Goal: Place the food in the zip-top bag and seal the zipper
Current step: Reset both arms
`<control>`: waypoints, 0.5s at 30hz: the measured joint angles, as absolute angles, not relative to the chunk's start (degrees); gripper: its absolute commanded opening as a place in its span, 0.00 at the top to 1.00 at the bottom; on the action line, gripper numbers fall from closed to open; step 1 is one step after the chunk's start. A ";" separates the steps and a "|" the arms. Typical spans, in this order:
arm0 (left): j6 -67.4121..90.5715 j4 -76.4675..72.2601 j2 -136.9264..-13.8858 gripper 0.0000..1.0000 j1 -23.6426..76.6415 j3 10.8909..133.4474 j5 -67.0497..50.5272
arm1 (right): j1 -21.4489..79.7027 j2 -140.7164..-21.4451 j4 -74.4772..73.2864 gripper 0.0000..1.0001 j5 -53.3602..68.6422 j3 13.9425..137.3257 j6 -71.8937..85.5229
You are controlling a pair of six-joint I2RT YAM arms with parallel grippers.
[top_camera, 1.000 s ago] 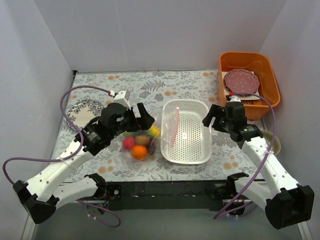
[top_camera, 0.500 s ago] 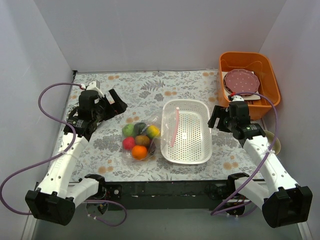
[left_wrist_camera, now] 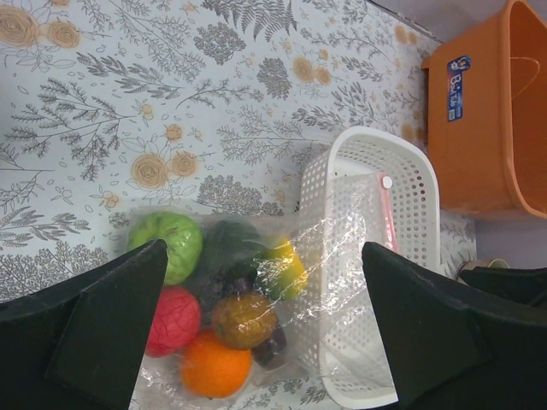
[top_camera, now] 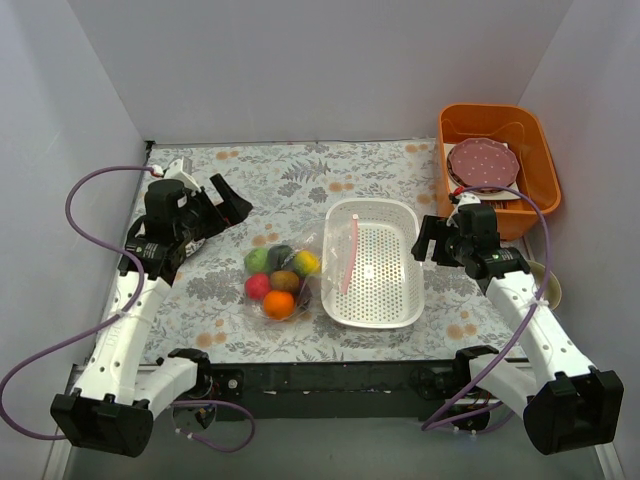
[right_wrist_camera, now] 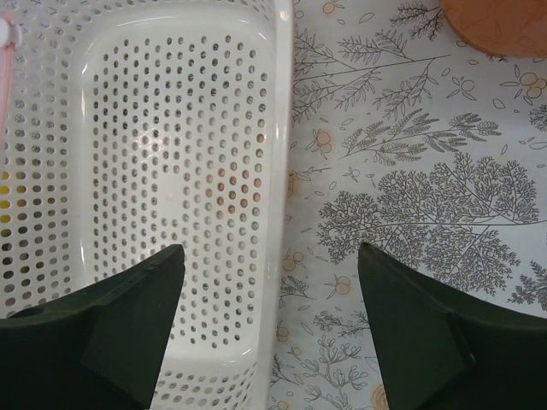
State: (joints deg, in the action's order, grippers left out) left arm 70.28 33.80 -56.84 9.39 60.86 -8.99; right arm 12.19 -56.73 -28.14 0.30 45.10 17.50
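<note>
Top external — left hand (top_camera: 222,208) farther back from the food (top_camera: 280,272) than before

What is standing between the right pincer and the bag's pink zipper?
The white basket, namely its right wall. The zipper lies inside the basket, near its left side, and the open right pincer hangs just outside the right rim. From above, nothing visible covers the zipper.

The basket (top_camera: 370,319) is white, bin (top_camera: 545,165) orange, zipper (top_camera: 349,255) pink, tablecloth (top_camera: 300,175) grey-floral.
</note>
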 measured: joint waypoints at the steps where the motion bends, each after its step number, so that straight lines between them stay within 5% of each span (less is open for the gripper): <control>1: 70.28 33.78 -56.40 0.02 9.39 60.84 -8.97 | 12.16 -56.84 -28.16 0.10 0.43 45.10 17.50; 15: 70.61 30.30 -57.56 0.02 9.39 60.71 -9.72 | 12.10 -52.88 -25.54 0.09 -2.31 42.11 17.06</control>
State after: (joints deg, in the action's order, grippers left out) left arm 70.61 30.30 -57.56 9.39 60.71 -9.72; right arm 12.10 -52.88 -25.54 -2.31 42.11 17.06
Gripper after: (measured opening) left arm 0.982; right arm 0.899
